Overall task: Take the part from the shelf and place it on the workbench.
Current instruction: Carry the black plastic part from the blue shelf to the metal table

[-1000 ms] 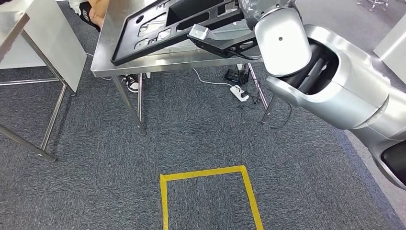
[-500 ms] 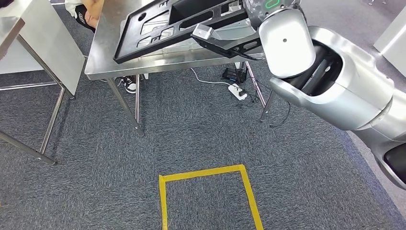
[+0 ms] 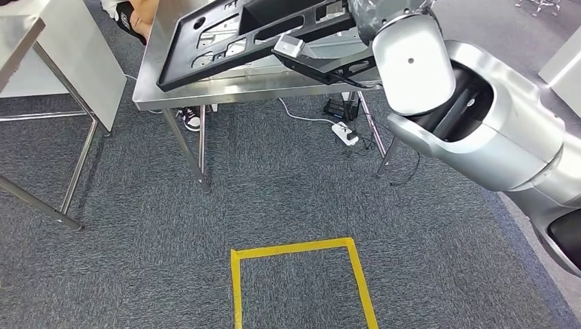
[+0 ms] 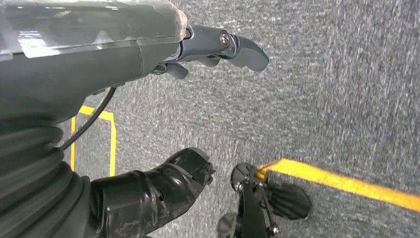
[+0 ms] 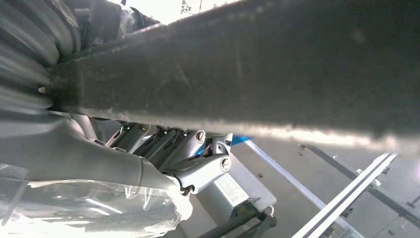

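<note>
One large black moulded plastic panel [image 3: 257, 38], gripped by our right hand [image 5: 198, 163], has barely shifted above the steel workbench [image 3: 226, 92]: not yet set down. Left hand [image 4: 218, 47] hangs empty, fingers apart.

Big flat black plastic panel part [image 3: 233, 41], full of cut-out slots and openings, is up over the shiny stainless-steel workbench [image 3: 226, 90], tilted, its lower corner down near the bench's front-left edge, its far end raised; up close, its dark edge [image 5: 247, 69] runs straight across
</note>
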You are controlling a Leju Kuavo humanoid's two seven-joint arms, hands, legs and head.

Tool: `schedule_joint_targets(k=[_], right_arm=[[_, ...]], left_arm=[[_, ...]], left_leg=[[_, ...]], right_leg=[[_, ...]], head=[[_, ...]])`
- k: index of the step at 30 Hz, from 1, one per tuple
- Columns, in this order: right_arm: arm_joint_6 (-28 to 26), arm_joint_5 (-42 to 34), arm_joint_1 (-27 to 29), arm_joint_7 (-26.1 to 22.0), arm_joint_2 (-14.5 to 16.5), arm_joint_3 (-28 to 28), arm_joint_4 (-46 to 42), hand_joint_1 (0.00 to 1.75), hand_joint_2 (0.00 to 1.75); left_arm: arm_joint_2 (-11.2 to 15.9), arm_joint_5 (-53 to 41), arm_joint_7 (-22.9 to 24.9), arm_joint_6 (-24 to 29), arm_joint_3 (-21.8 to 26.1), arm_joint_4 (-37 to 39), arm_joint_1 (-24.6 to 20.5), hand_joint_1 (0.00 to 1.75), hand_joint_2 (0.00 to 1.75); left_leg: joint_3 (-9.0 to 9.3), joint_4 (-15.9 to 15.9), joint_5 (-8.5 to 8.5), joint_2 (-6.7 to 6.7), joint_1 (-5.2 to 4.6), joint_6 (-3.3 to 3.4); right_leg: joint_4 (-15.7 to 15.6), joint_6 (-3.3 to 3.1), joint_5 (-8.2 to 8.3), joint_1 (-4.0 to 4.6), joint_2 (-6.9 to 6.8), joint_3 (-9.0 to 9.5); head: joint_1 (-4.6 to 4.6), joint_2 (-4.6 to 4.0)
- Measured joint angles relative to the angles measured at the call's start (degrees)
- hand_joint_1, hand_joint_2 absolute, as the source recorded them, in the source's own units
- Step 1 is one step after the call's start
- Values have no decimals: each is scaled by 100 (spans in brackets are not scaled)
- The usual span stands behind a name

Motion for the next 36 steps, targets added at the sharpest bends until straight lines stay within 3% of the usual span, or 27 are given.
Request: schedule_joint_targets(k=[2,6,7,10,11,12,13,14,16,17,21,23,25,26,27,29,31,32,36], right_arm=[[7,14,15,-9,2,-27,-30,175,175],[29,28,57,-18,-2,-61,-56,175,175],[37,30,62,-21,-3,-62,-57,175,175],[45,32,91,-33,-4,-65,-61,175,175],[45,32,106,-43,-4,-65,-61,175,175],[45,33,117,-55,-4,-65,-61,175,175],[45,33,127,-69,-4,-66,-61,175,175],[45,36,131,-81,-4,-67,-61,175,175],[44,41,128,-92,-6,-82,-61,175,175],[43,44,127,-93,-8,-94,-61,175,175],[41,46,136,-109,-21,-127,-61,175,175],[41,49,140,-112,-35,-149,-63,175,175],[42,52,154,-113,-42,-160,-65,175,175],[44,52,170,-113,-46,-160,-66,175,175],[48,52,185,-112,-51,-160,-66,175,175],[54,52,203,-112,-58,-161,-66,175,175],[56,53,206,-112,-58,-168,-70,175,175],[56,54,207,-111,-58,-174,-77,175,175],[60,56,213,-109,-66,-185,-94,175,175]], left_arm=[[0,0,-2,4,0,0,-1,0,175],[-7,-4,-11,11,0,0,3,0,175],[-9,-7,-17,11,0,0,2,0,175],[-7,-16,-31,7,0,0,-2,0,175],[-5,-17,-32,4,0,0,0,0,175],[-4,-17,-33,2,0,0,3,0,175],[-4,-17,-33,0,0,0,5,0,175],[-4,-18,-33,-1,0,0,6,0,175],[4,-19,-35,0,0,0,2,0,175],[8,-22,-37,1,0,0,-3,0,175],[10,-42,-43,4,0,0,-8,0,175],[9,-49,-45,4,-1,0,-2,0,175],[9,-52,-48,4,-2,0,-3,0,175],[9,-52,-49,5,-2,0,-4,0,175],[9,-52,-50,9,-2,0,-4,0,175],[9,-52,-51,16,-2,0,-1,0,175],[9,-53,-55,20,-2,0,0,0,175],[9,-53,-58,21,-2,0,-1,0,175],[6,-52,-71,23,-2,0,2,0,175]], left_leg=[[-38,48,-24,-5,-14,-51],[-83,144,-110,3,-4,-147],[-163,332,-236,10,2,-181],[-631,1357,-702,20,19,-249],[-736,1562,-730,20,21,-254],[-747,1558,-648,20,21,-248],[-655,1337,-475,20,21,-233],[-476,943,-255,20,17,-205],[-129,233,-3,18,-15,-138],[-42,45,29,16,-34,-111],[20,-100,58,28,-19,-26],[57,-161,89,44,5,18],[57,-160,85,46,-2,39],[57,-151,77,44,-3,45],[57,-138,67,39,-4,46],[60,-89,29,23,-2,30],[36,-12,-24,12,-14,-14],[19,17,-41,9,-20,-40],[-25,81,-96,13,-22,-131]], right_leg=[[-349,-32,69,19,6,167],[-414,-114,98,6,11,194],[-433,-135,109,-9,8,202],[-438,-159,115,-13,7,204],[-436,-161,113,-11,8,206],[-434,-162,111,-9,10,210],[-432,-162,109,-7,13,216],[-432,-159,106,-4,15,225],[-433,-135,102,12,17,225],[-436,-113,105,15,16,219],[-397,0,58,19,8,193],[55,30,-215,27,3,-18],[780,40,-535,34,0,-368],[1020,43,-587,33,0,-490],[1052,42,-526,30,-1,-516],[520,29,-162,22,-3,-269],[-134,-7,67,27,2,56],[-299,-31,92,36,8,137],[-379,-137,86,41,21,172]], head=[[-6,1],[-13,0],[-20,0],[-37,0],[-36,0],[-36,0],[-36,0],[-36,0],[-34,0],[-32,0],[-26,0],[-12,0],[-4,0],[-4,0],[-2,0],[-2,0],[-8,1],[-9,1],[-13,0]])
